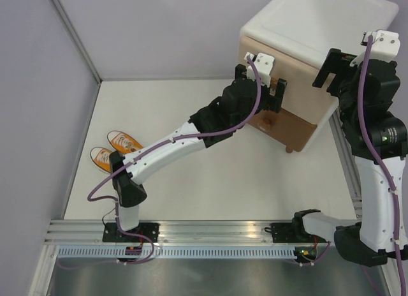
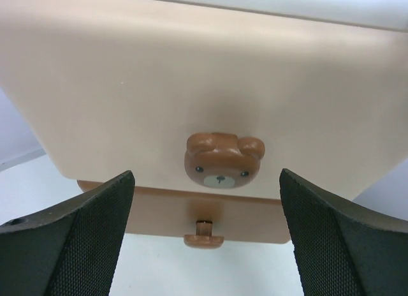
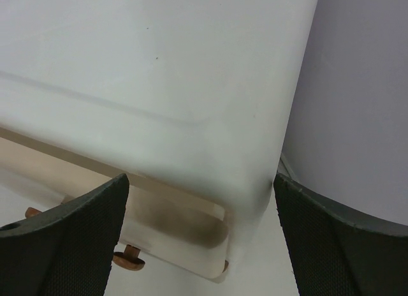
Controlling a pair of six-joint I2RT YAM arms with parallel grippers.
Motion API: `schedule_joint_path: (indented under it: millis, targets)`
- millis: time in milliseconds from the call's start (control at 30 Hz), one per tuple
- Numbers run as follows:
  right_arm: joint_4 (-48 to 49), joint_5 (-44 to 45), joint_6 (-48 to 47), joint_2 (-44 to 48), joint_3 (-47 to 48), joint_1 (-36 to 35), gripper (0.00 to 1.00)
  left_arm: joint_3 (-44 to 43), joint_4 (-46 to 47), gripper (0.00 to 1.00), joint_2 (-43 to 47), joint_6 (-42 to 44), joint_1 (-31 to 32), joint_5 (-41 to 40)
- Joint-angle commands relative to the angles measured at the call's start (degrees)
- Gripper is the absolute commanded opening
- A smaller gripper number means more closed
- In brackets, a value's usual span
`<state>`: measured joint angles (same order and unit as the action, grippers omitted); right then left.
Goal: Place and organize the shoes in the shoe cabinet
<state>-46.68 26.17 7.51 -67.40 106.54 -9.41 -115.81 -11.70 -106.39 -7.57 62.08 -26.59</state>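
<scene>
**A:** Where is the shoe cabinet [image 1: 319,28] sitting?

**B:** At about 1 o'clock on the table [image 1: 191,181], turned at an angle, with its front facing 7 o'clock. A purple wall [image 1: 159,28] is running close behind it.

**A:** And the shoes?

**B:** Two orange sneakers [image 1: 115,149] are lying side by side at 9 o'clock, well apart from the cabinet.

**A:** What is lying between them?

**B:** The left arm [image 1: 166,149] is stretching diagonally across the table, from the rail [image 1: 210,232] at 6 o'clock up to the cabinet front.

**A:** What is the left gripper [image 2: 205,173] doing?

**B:** Its jaws are standing wide apart, clamping nothing. They are flanking the bear-head knob [image 2: 223,161] on the beige upper drawer [image 2: 191,85] without touching it. A lower knob [image 2: 204,235] is sticking out of the brown lower drawer [image 2: 166,213] just beneath.

**A:** Are the drawers blocking the inside?

**B:** In the top view both fronts are looking shut, hiding the inside.

**A:** The right gripper [image 3: 201,178]?

**B:** It is hovering at the cabinet's 3 o'clock side, above the white top's corner. Its jaws are spread wide and are gripping nothing.
</scene>
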Motion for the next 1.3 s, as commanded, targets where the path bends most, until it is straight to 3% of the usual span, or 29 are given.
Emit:
schedule_joint_path:
  millis: [0, 200, 400, 567, 800, 900, 1267]
  targets:
    - [0.53, -0.51, 0.84, 1.39, 0.69, 0.01, 0.98, -3.98, 3.35, 0.96, -3.29, 2.56, 0.32, -2.77]
    - [1.32, -0.07, 0.75, 1.83, -0.81, 0.01, 0.98, -6.01, 4.14, 0.96, -6.28, 2.21, 0.41, -1.71]
    - [2.03, -0.25, 0.67, 2.09, -2.04, 0.01, 0.98, -6.53, 6.86, 0.85, -8.39, 3.88, 0.40, -3.73]
    - [2.38, -0.07, 0.14, 2.09, -2.92, 0.00, 0.98, -6.01, 8.62, 0.63, -8.84, 4.67, 0.41, -4.26]
    - [2.47, 1.16, -0.47, 1.39, -2.66, -0.08, 0.98, -2.94, 8.98, 0.16, -6.47, 4.41, 0.58, -4.17]
    - [2.12, 1.77, -0.83, 0.95, -1.95, 0.01, 0.98, -0.91, 9.33, 0.05, -4.80, 4.15, 0.67, -4.43]
    - [-0.44, 3.00, -1.36, -0.81, 1.57, 0.09, 0.98, 6.64, 9.68, 0.02, 1.44, 3.36, 1.72, -5.23]
